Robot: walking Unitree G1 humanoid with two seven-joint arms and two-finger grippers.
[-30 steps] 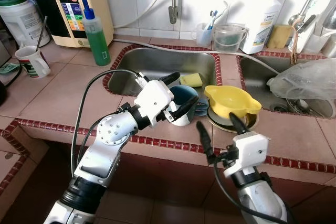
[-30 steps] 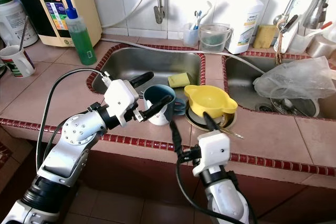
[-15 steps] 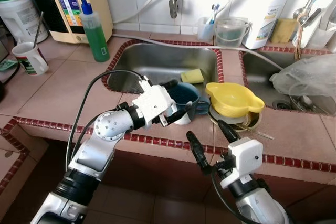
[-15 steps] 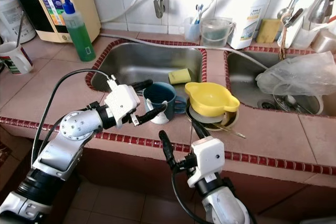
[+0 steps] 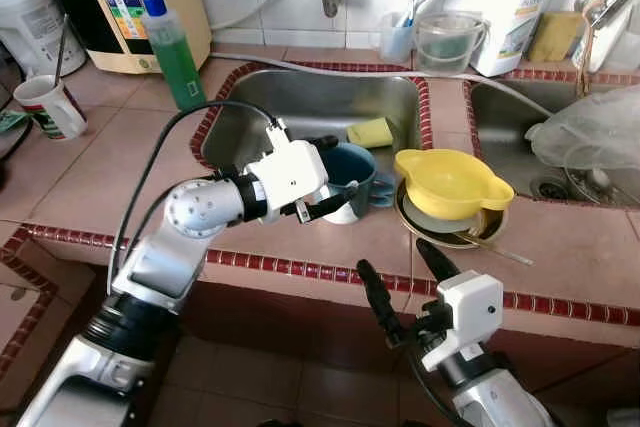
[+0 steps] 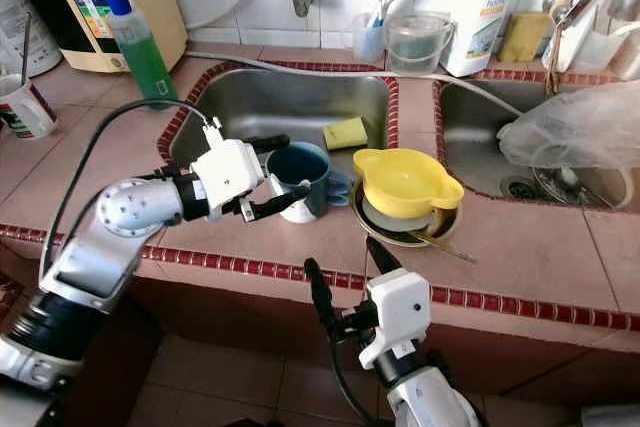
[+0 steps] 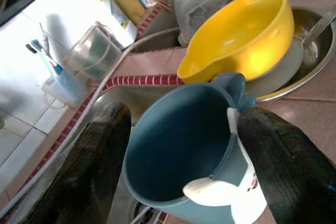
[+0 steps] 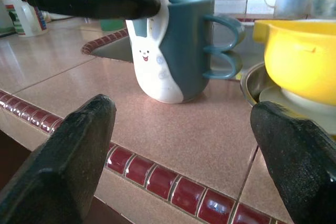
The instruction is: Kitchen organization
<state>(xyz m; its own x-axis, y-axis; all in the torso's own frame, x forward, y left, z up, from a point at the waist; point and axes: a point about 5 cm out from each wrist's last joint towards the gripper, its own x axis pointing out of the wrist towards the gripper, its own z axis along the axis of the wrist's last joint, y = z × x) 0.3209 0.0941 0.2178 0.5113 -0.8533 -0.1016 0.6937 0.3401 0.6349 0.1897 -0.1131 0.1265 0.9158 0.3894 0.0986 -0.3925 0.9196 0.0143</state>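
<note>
2 black fingers of the left gripper (image 5: pixel 322 175) straddle the blue bunny mug (image 5: pixel 345 181), spread on either side of its rim; one may touch, but it is not clamped. The mug stands upright on the tiled counter (image 5: pixel 120 172) at the left sink's (image 5: pixel 300 107) front edge, just beside the yellow bowl (image 5: pixel 450 182) stacked on plates. This looks like the grasp step: next the fingers must close. The right gripper (image 5: pixel 400 282) hangs open at the counter's front edge.
</note>
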